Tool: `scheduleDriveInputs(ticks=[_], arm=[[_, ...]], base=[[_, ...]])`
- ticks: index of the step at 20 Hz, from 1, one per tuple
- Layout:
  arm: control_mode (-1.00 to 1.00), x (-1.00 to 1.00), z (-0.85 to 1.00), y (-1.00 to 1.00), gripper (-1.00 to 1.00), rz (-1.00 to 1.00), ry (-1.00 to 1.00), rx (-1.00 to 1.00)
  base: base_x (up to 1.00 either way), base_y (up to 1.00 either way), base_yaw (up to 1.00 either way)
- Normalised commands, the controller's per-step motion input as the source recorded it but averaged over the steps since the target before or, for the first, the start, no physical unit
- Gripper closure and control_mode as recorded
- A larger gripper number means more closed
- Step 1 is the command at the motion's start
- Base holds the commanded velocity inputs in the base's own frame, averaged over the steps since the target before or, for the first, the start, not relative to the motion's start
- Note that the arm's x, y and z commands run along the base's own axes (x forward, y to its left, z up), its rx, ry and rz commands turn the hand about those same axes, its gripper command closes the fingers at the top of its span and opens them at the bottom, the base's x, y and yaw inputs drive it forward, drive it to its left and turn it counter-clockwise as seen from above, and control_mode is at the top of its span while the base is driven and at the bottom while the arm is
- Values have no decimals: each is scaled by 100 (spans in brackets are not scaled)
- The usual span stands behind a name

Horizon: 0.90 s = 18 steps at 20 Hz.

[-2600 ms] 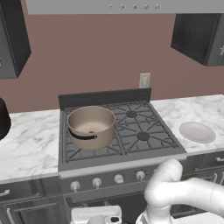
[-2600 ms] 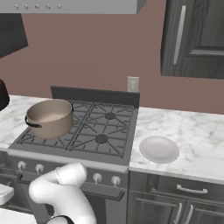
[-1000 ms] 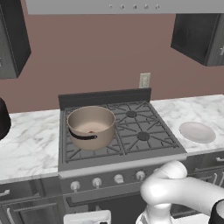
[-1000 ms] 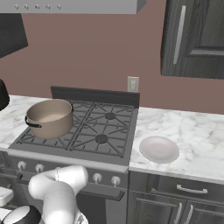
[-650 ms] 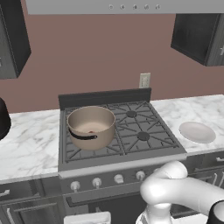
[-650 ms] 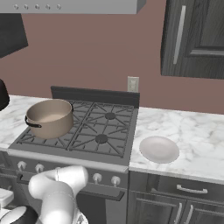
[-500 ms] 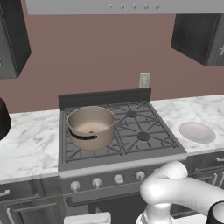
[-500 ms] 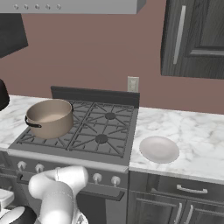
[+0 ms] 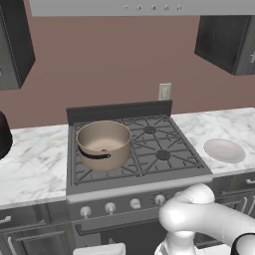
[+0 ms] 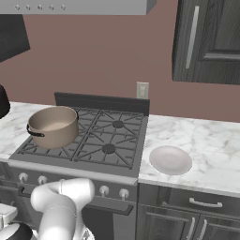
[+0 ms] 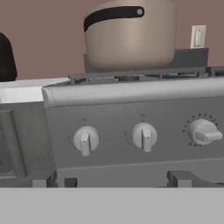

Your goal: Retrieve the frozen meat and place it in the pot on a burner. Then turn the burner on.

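Tan metal pot (image 9: pixel 103 144), round with a dark curved handle band, sits on the stove's (image 9: pixel 149 149) cast grates; red-pink meat (image 9: pixel 104 149) inside. Gripper opening cannot be determined.

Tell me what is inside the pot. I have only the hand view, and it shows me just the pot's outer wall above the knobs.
Observer: In the left base view, the pot has a small red speck on its floor. It is probably the frozen meat, but it is too small to be sure.
Operator: Say which burner the pot is on.
Observer: It is on the front left burner of the stove. The other three grates are bare.
Operator: Name whatever lies beside the stove.
Observer: A round pale plate lies on the marble counter to the stove's right.
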Motion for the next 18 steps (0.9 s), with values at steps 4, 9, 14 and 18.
scheduleDriveInputs(ticks=[4,9,14,18], arm=[[-100,0,-1,25,-100,0,0,-5],[-100,2,0,19,-100,0,0,-3],[-100,5,0,2,-100,0,2,0],[-100,0,0,0,-100,0,0,0]], base=[[0,0,0],[0,0,0],[0,0,0],[0,0,0]])
